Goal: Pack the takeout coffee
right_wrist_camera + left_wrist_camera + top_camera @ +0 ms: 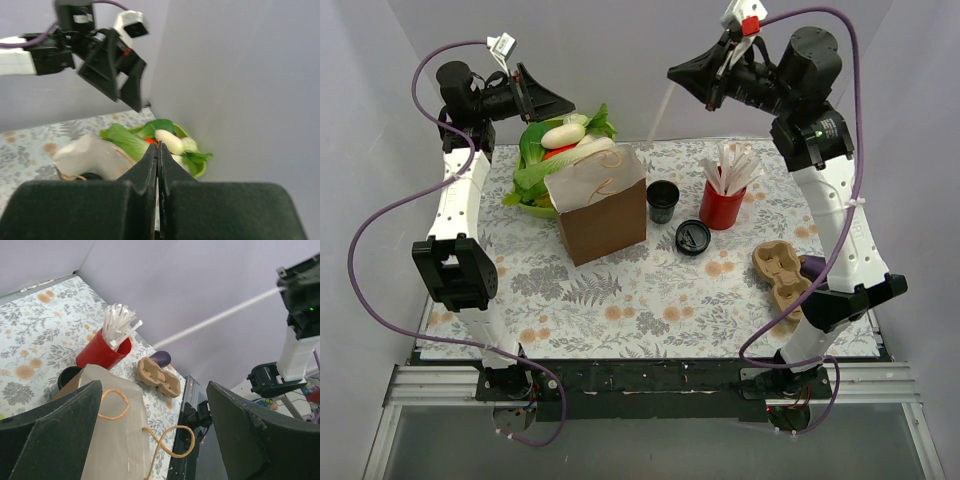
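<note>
The takeout coffee cup, small and black, stands open on the mat right of the brown paper bag. Its round black lid lies flat on the mat just to its front right. In the left wrist view the cup peeks out behind the bag. My left gripper is open and empty, high above the bag's back left. My right gripper is raised at the back, shut on a thin white stick that hangs down from it.
A red cup of white sticks stands right of the black cup. A tan pulp carrier and a purple object lie near the right edge. A green bowl of vegetables sits behind the bag.
</note>
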